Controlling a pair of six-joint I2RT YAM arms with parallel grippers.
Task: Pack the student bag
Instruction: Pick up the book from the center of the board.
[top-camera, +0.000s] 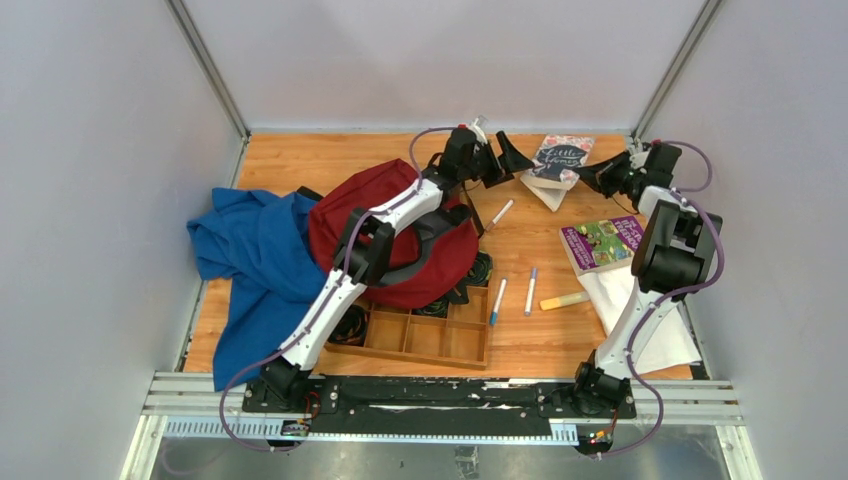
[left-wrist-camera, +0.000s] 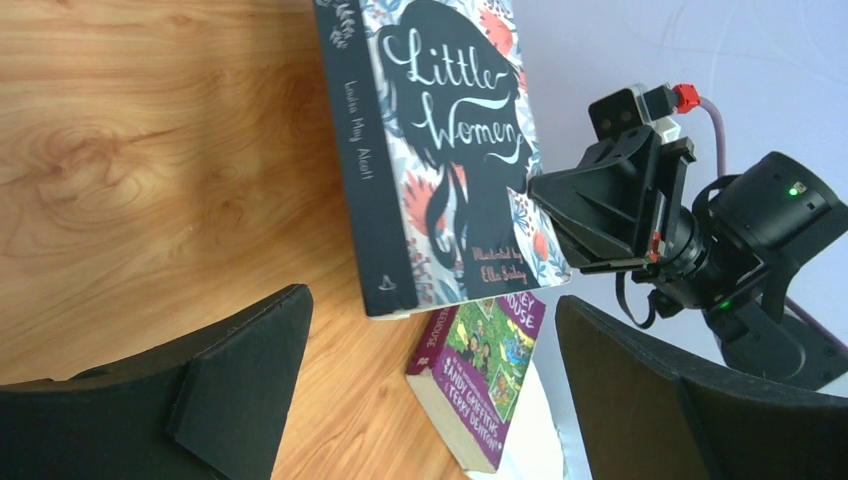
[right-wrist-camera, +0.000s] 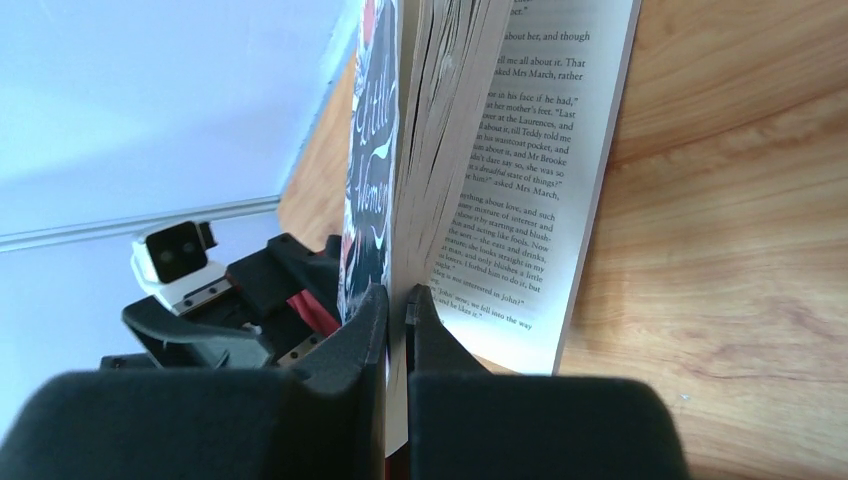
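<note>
student bag (top-camera: 345, 210) overhead and a bit in right wrist view, book (right-wrist-camera: 505, 150) text wrist-only

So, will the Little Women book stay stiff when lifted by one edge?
Probably not: the right gripper pinches only the front part of the book, and back pages hang apart. Likely a flexible paperback, it may sag or slip.

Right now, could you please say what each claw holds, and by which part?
Right claw pinches the Little Women book by front cover and some pages; left claw holds nothing.
</note>
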